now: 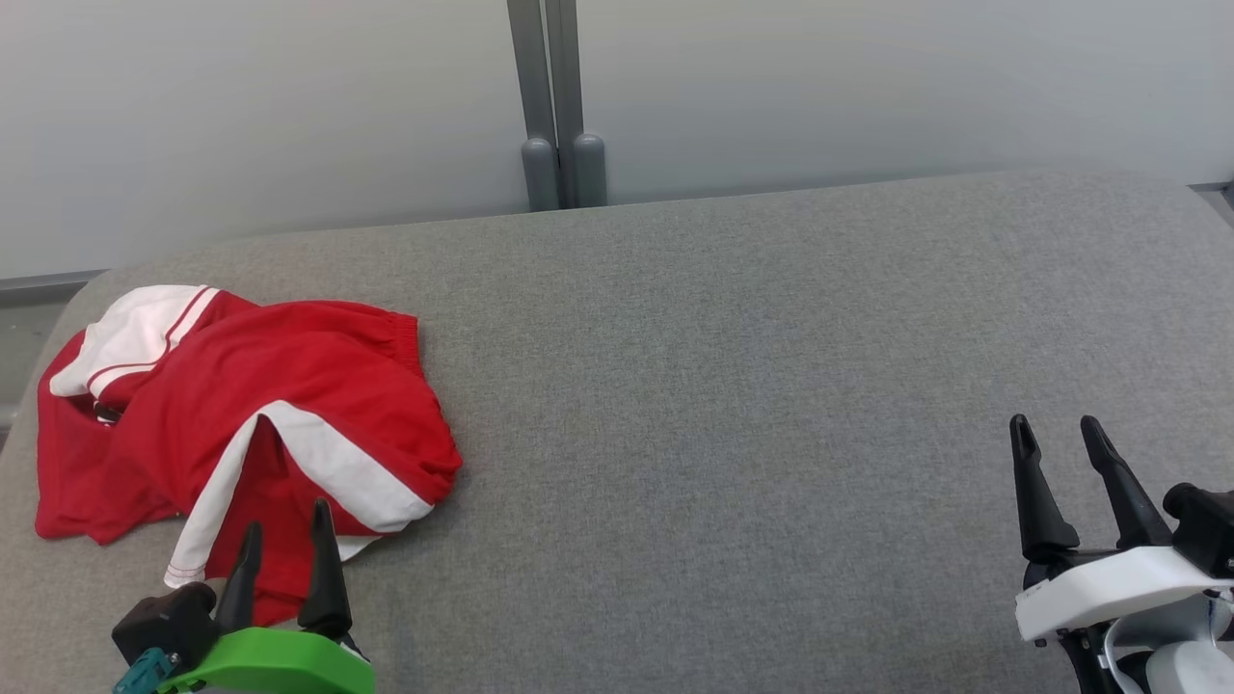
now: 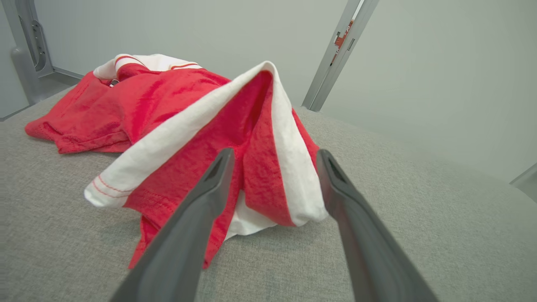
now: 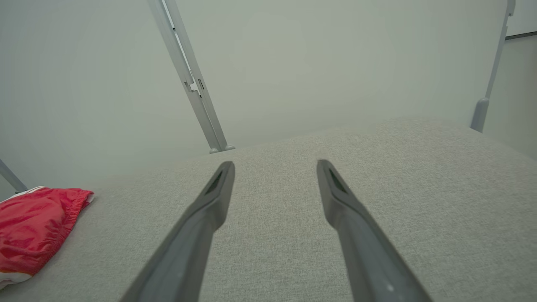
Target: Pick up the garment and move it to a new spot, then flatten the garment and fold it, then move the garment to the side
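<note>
Now left tool (image 1: 286, 518) gapes over the red garment (image 1: 289, 376), right tool (image 1: 1054, 424) likewise spread.

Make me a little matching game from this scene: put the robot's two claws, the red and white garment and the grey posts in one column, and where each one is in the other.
Things
1. left claw
2. right claw
3. garment
4. posts

Places
A. upright behind the table, against the wall
B. crumpled at the table's left end
C. open over bare grey cloth, well away from the garment
D. open at the garment's near edge

Pairs: 1-D, 2-C, 3-B, 4-A
</note>
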### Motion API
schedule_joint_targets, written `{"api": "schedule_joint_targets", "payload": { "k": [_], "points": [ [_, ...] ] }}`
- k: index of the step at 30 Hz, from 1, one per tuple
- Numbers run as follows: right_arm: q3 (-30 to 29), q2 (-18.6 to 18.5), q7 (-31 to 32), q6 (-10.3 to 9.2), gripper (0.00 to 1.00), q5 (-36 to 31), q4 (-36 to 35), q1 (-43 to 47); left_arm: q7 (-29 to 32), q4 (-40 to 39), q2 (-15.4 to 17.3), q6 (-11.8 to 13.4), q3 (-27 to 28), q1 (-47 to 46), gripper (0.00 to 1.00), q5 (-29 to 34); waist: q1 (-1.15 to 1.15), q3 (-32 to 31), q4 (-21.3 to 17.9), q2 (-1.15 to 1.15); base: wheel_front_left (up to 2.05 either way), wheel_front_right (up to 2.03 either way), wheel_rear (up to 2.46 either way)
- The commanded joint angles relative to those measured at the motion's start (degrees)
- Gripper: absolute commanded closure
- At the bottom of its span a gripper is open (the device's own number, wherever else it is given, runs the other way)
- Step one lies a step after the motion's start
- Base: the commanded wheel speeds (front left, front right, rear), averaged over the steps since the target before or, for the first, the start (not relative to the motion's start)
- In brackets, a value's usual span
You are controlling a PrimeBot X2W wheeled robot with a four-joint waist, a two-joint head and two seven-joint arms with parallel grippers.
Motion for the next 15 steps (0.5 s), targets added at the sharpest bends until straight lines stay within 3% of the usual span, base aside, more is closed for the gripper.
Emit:
{"api": "schedule_joint_targets", "payload": {
  "k": [1,15],
  "points": [
    [-0.14,-0.52,-0.58,0.15,0.0,-1.77,-0.86,0.46,-0.64,-0.48,0.43,-0.38,0.21,0.3,0.0,1.95,0.0,-0.03,0.01,0.0,0.0,0.0,0.0],
    [-0.3,-1.19,-2.41,0.15,0.0,-8.71,-1.69,1.05,-2.44,0.6,0.18,-1.09,0.79,1.01,0.0,9.4,0.0,-0.2,-0.04,0.0,0.0,0.0,0.0]
  ]
}}
